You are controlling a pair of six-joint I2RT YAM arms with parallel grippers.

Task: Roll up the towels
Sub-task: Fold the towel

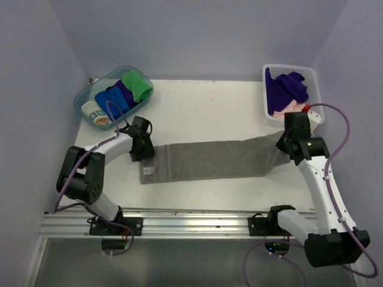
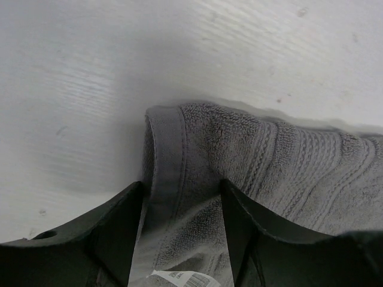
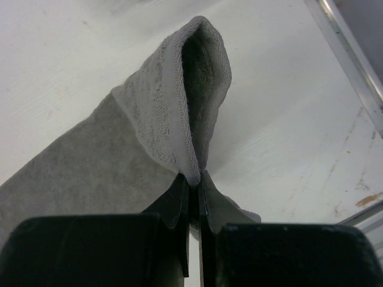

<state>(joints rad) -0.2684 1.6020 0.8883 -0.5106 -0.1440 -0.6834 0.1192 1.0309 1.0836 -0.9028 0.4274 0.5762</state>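
Top external view: grey towel (image 1: 209,158) lies stretched out flat, right gripper (image 3: 192,177) pinching its lifted end, left gripper (image 2: 181,188) spread astride the opposite hem; that thin pinch could slip.

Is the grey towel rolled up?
No. The grey towel lies spread long on the table, one end pinched by the right gripper.

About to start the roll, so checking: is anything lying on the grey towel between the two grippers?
Nothing visible. The grey towel lies flat and bare from the left gripper, open astride its hem, to the right gripper, shut on its other end. The bin and basket stand apart at the far corners.
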